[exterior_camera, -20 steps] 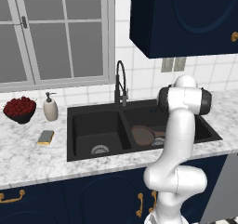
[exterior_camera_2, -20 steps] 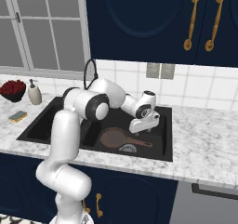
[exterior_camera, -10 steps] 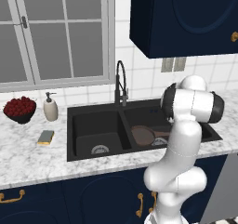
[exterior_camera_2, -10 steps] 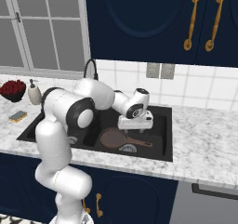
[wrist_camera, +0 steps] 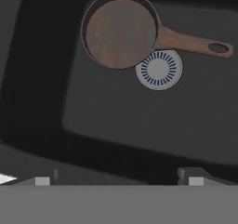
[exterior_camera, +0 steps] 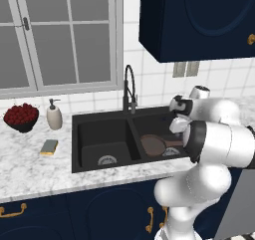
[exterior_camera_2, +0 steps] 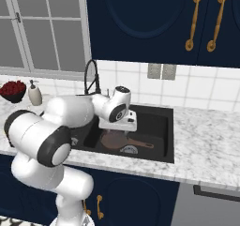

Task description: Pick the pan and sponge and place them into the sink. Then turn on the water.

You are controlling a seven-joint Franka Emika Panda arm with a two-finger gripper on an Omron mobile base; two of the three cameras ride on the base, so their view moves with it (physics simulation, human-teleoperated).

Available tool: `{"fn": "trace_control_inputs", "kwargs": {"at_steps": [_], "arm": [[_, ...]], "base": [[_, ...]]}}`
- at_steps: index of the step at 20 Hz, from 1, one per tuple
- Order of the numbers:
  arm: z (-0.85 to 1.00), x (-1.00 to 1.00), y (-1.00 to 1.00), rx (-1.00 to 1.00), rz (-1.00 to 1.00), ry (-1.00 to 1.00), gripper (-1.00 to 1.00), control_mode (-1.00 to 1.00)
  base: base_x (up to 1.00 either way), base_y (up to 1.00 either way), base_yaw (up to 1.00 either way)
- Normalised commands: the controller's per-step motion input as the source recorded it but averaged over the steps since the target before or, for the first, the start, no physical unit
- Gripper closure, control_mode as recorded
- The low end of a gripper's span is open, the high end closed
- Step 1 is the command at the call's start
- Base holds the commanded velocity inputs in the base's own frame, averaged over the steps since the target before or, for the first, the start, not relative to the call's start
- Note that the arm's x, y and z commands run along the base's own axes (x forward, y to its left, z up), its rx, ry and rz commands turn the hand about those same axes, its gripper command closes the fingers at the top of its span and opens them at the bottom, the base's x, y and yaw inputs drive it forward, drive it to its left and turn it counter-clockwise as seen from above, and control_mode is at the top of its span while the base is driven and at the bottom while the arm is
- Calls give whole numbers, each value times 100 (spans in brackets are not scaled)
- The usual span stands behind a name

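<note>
Your tool hangs open above the round brown pan lying in the matte black sink; the blue-and-yellow sponge sits on the worktop.

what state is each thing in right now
pan: lying flat in the right basin, beside the drain
sponge: on the counter, left of the sink, not in it
sink: left basin holds nothing
faucet: no water running
gripper: open, holding nothing, above the right basin
cabinet doors: shut
</note>
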Motion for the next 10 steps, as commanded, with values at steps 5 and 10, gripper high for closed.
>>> {"fn": "trace_control_inputs", "kwargs": {"at_steps": [5,10], "arm": [[44,-34,76,0,-8,0,-100,-100],[23,-19,84,0,-5,0,-100,-100]], "base": [[0,0,0],[0,0,0]]}}
